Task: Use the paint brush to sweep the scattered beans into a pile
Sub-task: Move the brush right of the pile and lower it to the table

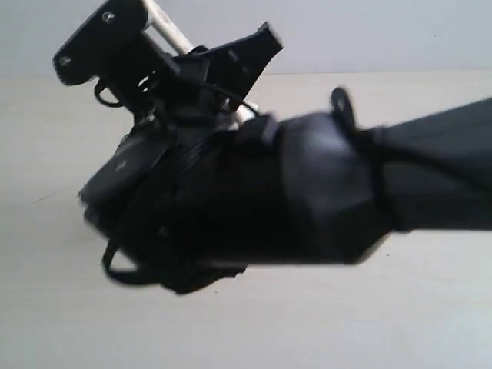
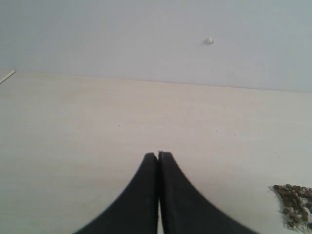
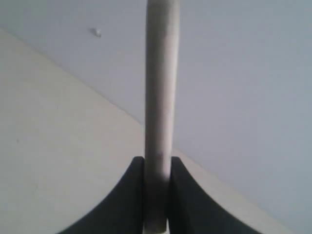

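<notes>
Pale wooden table (image 2: 73, 146): light and plain, meeting a grey-white wall (image 2: 146, 34) along its far edge.
Right gripper (image 3: 157, 160): jaws narrow, pinched on the handle of the paint brush (image 3: 162, 87), with one black finger (image 3: 134, 195) pressed against each side.
Paint brush: only the pale handle shows, running straight out from between the fingers and off the edge of the right wrist view. The bristles and metal band are out of sight in every view.
Right arm (image 1: 330, 192): black and close to the exterior camera, reaching in from the right and hiding the middle of the table. A short, tilted length of the pale handle pokes out past the black gripper parts at the upper left.
Left gripper (image 2: 158, 155): closed tight, the two fingertips touching with nothing between them and bare table beyond.
Beans (image 2: 287, 195): reddish-brown, mixed with pale crumbs, gathered in a pile (image 2: 295, 209) that the edge of the left wrist view partly cuts off.
Beans and left gripper: the pile lies off to one side of the closed fingertips, apart from them.
Beans and brush: neither the right wrist view nor the exterior view shows any beans, so how near the brush is to them cannot be told.
Wall mark: a small white speck (image 2: 209, 41).
</notes>
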